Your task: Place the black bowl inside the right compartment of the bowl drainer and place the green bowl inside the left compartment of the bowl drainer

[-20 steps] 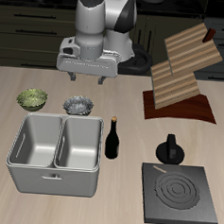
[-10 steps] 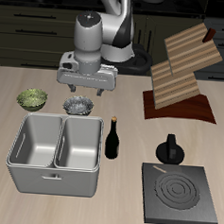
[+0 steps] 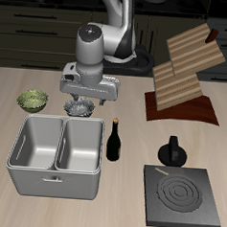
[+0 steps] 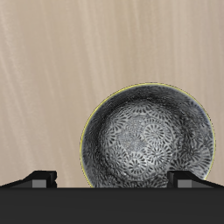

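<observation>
The black bowl, grey-silver and speckled, sits on the table just behind the bowl drainer, partly covered by my arm. My gripper hangs open right above it, a finger on either side of its rim. In the wrist view the black bowl fills much of the picture, off-centre between the fingertips of my gripper, which are spread wide and hold nothing. The olive green bowl rests on the table beside the black one, behind the drainer's other basin. Both basins hold nothing.
A dark bottle stands upright close beside the drainer. A wooden rack stands farther back, a black moka pot sits in front of it, and a dark stove plate lies near the front edge.
My gripper has come down and forward from above the table's back, ending low over the black bowl. Nothing on the table has moved.
</observation>
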Tool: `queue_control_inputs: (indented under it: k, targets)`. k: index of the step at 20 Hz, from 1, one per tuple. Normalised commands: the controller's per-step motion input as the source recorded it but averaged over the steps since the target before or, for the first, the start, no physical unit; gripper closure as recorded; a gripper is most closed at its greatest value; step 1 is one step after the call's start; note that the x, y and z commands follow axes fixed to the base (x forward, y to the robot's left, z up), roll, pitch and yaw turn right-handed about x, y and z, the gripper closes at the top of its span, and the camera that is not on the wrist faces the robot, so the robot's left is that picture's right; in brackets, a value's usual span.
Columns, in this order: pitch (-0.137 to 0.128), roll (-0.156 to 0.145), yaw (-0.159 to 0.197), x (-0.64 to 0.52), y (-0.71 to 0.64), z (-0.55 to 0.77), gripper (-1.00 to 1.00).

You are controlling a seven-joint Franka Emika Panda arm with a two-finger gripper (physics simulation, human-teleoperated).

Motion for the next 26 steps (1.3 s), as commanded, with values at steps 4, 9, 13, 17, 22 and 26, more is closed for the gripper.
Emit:
queue_control_inputs:
  k: [4,9,13,17,22,26]
  targets:
    - [0.028,0.021,-0.02,0.02,0.13,-0.18,-1.0]
    - [0.039,0.033,0.012,0.02,0.16,-0.23,-1.0]
    - [0.039,0.019,0.017,0.01,0.12,-0.2,-1.0]
    - [0.037,0.008,-0.009,-0.02,-0.02,-0.16,-1.0]
    - [0.01,0.01,-0.004,-0.03,0.01,-0.05,1.0]
    - [0.004,0.006,0.0,-0.04,0.03,0.02,1.0]
